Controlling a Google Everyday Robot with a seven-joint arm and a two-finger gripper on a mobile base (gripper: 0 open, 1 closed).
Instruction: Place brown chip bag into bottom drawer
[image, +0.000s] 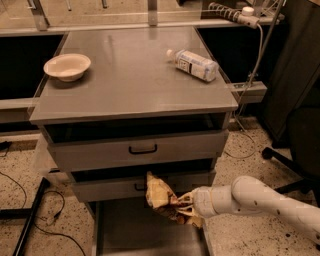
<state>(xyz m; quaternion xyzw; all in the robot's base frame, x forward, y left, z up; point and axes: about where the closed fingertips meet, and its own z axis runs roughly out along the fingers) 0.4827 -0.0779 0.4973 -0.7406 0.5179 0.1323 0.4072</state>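
Observation:
The brown chip bag (161, 196), crumpled tan-yellow and dark brown, hangs in the air in front of the middle drawer, over the right part of the pulled-out bottom drawer (145, 235). My gripper (184, 207) comes in from the right on a white arm and is shut on the bag's lower right end. The bottom drawer is a wide shallow grey tray; its floor shows below the bag.
Two upper drawers with black handles (143, 149) stand slightly open. On the grey cabinet top sit a beige bowl (67, 66) at the left and a lying clear bottle (193, 64) at the right. Cables lie on the floor at left; a black chair base (280, 160) stands at right.

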